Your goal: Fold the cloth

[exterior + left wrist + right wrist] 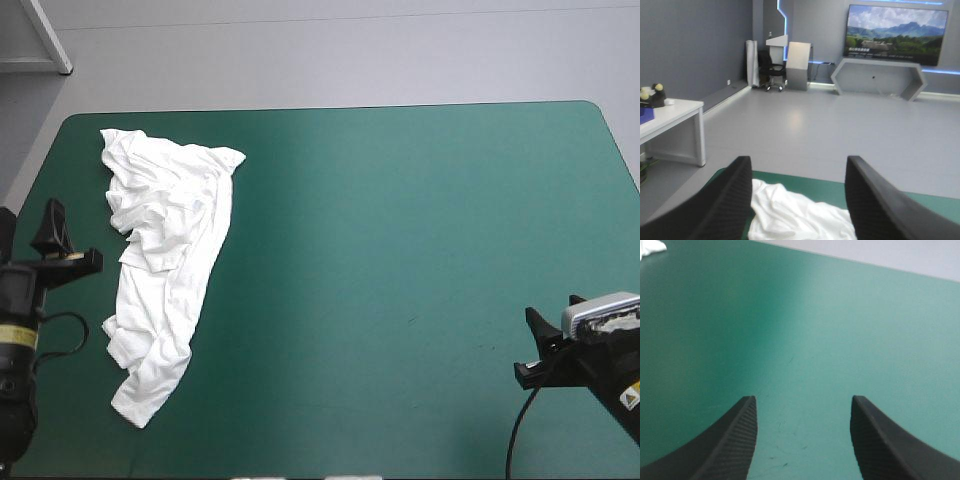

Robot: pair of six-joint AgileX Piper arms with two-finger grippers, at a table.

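Observation:
The white T-shirt (168,260) lies crumpled in a long strip along the table's left side, reaching from the far left corner toward the front edge. My left gripper (52,232) hangs open just left of it, near the table's left edge; in the left wrist view the T-shirt (800,215) shows ahead of and between the spread black fingers (722,200). My right gripper (545,345) is open at the table's front right, far from the T-shirt. In the right wrist view only a white corner of the T-shirt (650,247) shows far ahead, beyond the gripper (802,412).
The teal-green cover (400,250) is bare across the middle and right. A white table (40,40) stands beyond the far left corner.

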